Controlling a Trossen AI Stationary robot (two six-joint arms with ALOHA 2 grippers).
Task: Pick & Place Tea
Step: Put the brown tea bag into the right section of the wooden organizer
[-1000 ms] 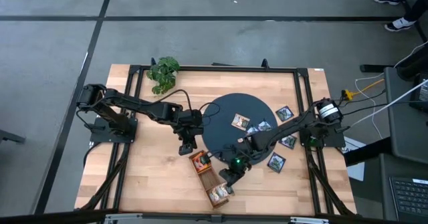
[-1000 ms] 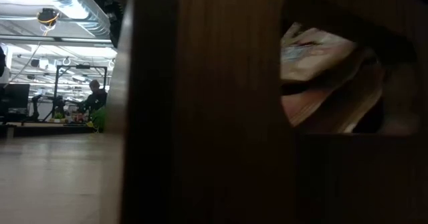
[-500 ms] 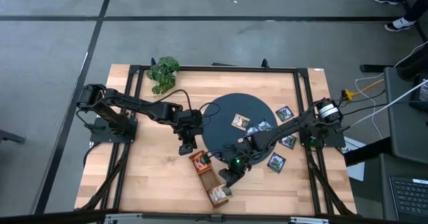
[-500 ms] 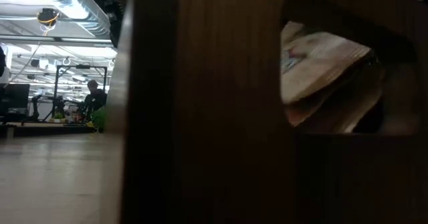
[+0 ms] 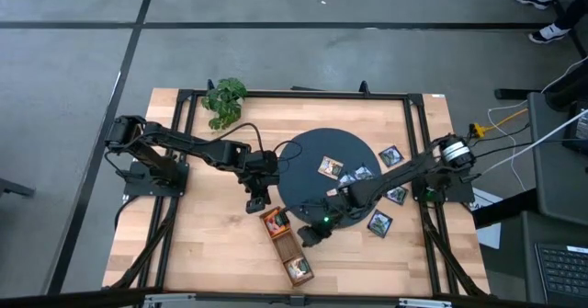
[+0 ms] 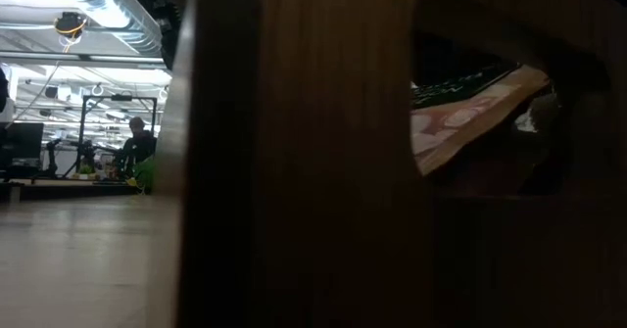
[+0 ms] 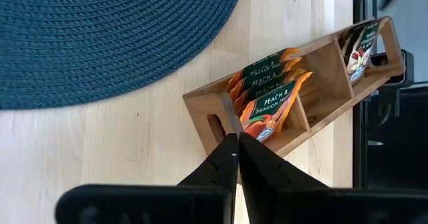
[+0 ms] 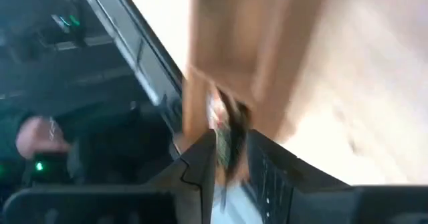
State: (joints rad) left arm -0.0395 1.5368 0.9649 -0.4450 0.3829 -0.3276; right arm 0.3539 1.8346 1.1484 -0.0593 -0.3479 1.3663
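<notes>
Lying in the tray's end compartment, a tea sachet, the right arm's parted fingers (image 8: 231,158) empty, left fingers (image 7: 235,158) pressed together.

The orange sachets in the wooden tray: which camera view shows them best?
The left wrist view: the orange sachets stand upright in the tray, labels readable. The high view shows only a small orange patch; the low and right wrist views show none clearly.

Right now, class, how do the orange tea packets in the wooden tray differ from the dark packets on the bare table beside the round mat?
The orange packets stand on edge, packed together in an end compartment of the tray. The dark packets lie flat and apart on the table, right of the mat. The orange packets are bright; the dark packets are mostly blackish. Both are small flat squares, far smaller than the mat.
</notes>
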